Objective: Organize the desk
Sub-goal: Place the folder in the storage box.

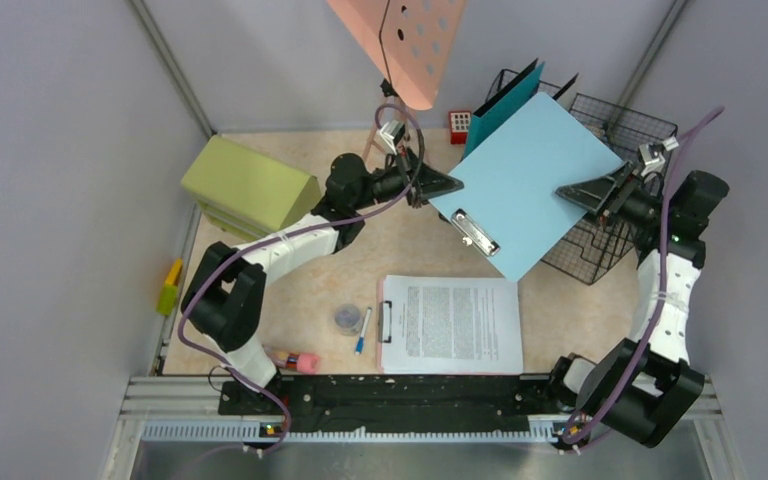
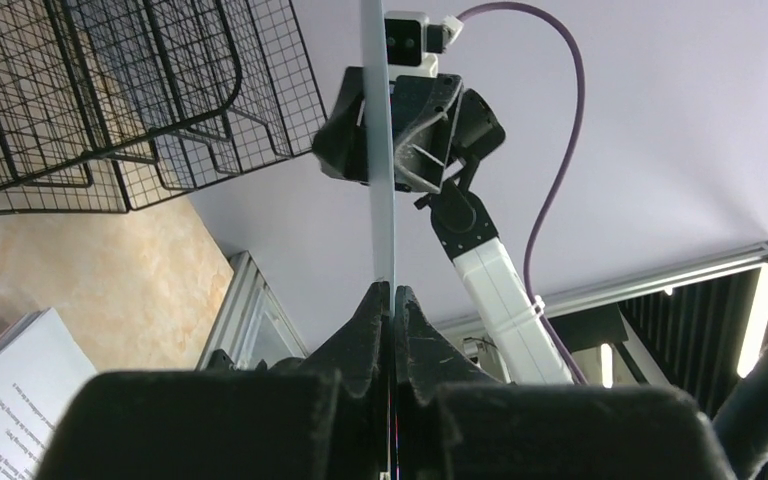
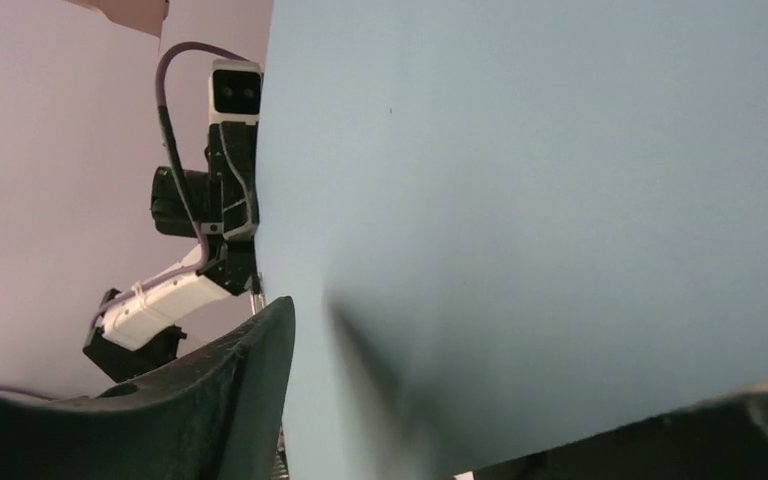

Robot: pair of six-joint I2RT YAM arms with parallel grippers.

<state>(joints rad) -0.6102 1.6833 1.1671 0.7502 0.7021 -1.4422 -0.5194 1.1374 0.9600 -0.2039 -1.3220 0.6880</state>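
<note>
Left arm point(image 1: 290, 250) and right arm point(image 1: 668, 300) are showing white link shells, black joints and purple cables point(image 2: 581, 105). Left gripper point(image 1: 447, 186) and right gripper point(image 1: 572, 193) are showing black triangular bodies.

Robotics lab test cell dressed as an office: plain grey partition walls point(image 1: 60, 150) box in a pale beige marbled tabletop point(image 1: 420, 250), with a white-and-black left robot arm point(image 1: 280, 250) and a matching right robot arm point(image 1: 665, 300) bolted to a black-and-silver aluminium rail point(image 1: 410, 392). Black wire-mesh file trays point(image 1: 630, 130), a light-blue clipboard point(image 1: 530, 170), a printed white sheet point(image 1: 455, 325) and a small olive-green drawer cabinet point(image 1: 250, 185) supply the desk setting.
</note>
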